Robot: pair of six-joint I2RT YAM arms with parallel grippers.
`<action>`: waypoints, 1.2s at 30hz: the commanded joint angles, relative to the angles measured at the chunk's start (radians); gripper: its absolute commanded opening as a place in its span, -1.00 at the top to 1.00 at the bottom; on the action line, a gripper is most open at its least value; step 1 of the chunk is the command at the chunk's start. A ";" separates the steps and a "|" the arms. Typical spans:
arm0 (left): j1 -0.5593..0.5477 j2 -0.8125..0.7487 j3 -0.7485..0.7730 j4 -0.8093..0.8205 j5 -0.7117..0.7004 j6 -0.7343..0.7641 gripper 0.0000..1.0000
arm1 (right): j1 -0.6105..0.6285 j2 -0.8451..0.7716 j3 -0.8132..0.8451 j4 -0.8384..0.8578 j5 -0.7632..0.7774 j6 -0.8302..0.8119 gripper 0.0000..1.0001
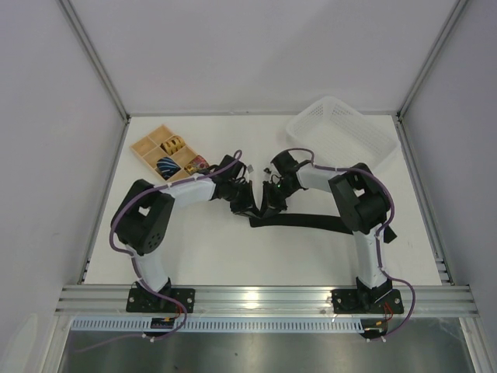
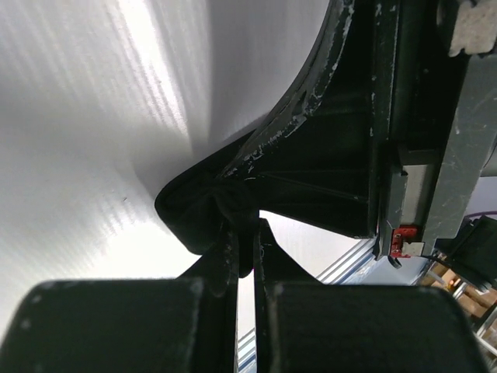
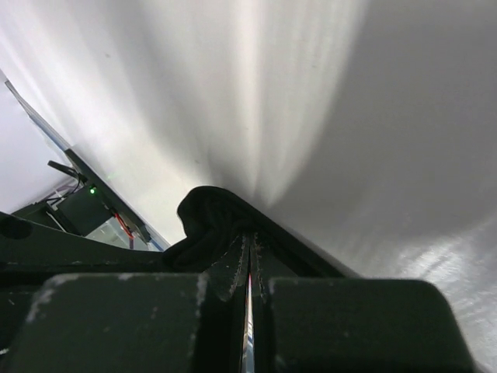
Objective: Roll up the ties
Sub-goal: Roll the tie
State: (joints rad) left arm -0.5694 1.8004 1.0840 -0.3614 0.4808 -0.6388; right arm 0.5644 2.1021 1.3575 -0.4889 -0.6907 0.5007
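Observation:
A black tie (image 1: 311,223) lies as a long strip across the middle of the white table. Its left end is bunched up where both grippers meet. My left gripper (image 1: 247,200) is shut on that bunched end. In the left wrist view its fingers (image 2: 227,256) pinch a fold of the black tie (image 2: 190,211), and the other arm's gripper looms close at the upper right. My right gripper (image 1: 270,196) is shut on the same end from the other side. In the right wrist view its fingertips (image 3: 239,260) clamp a hump of the tie (image 3: 206,217).
A wooden organiser tray (image 1: 149,144) at the back left holds a yellow, a blue and a red rolled tie. A white plastic basket (image 1: 342,136) stands at the back right. The table's metal rail runs along the near edge.

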 commanded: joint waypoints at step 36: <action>-0.110 0.188 0.192 -0.057 -0.011 -0.024 0.99 | -0.095 -0.151 -0.212 0.050 0.082 0.028 1.00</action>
State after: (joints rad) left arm -0.6567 1.9545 1.2633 -0.4351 0.4740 -0.6544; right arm 0.4774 1.9762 1.1557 -0.4511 -0.6640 0.5205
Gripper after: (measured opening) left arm 0.043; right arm 0.009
